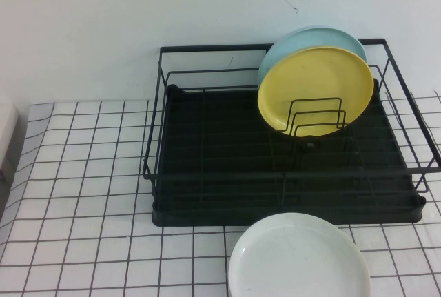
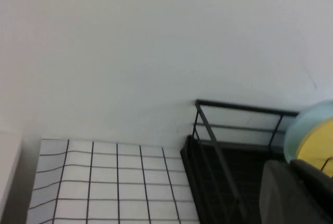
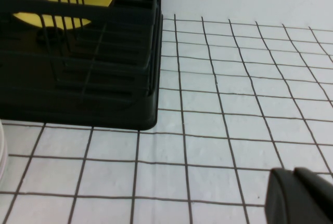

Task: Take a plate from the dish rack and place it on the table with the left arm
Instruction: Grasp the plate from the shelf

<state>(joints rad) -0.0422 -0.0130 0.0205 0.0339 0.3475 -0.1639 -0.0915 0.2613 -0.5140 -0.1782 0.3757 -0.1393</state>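
The yellow plate (image 1: 317, 87) stands upright in the wire dividers at the back right of the black dish rack (image 1: 207, 152), leaning against a light blue plate (image 1: 303, 42) behind it. Neither arm shows in the high view. In the left wrist view, my left gripper (image 2: 291, 164) is shut and holds nothing; it hangs above the table (image 2: 104, 182) off the rack's left side (image 2: 218, 182), with the yellow plate (image 2: 315, 146) beyond it. My right gripper (image 3: 294, 171) is shut and empty, low over the table (image 3: 234, 104) to the right of the rack (image 3: 78, 94).
A white plate (image 1: 298, 259) lies flat on the checked cloth just in front of the rack. A pale boxy object (image 1: 7, 138) sits at the table's far left edge. A white wall stands close behind the rack. Bare checked cloth (image 1: 83, 193) stretches left of the rack.
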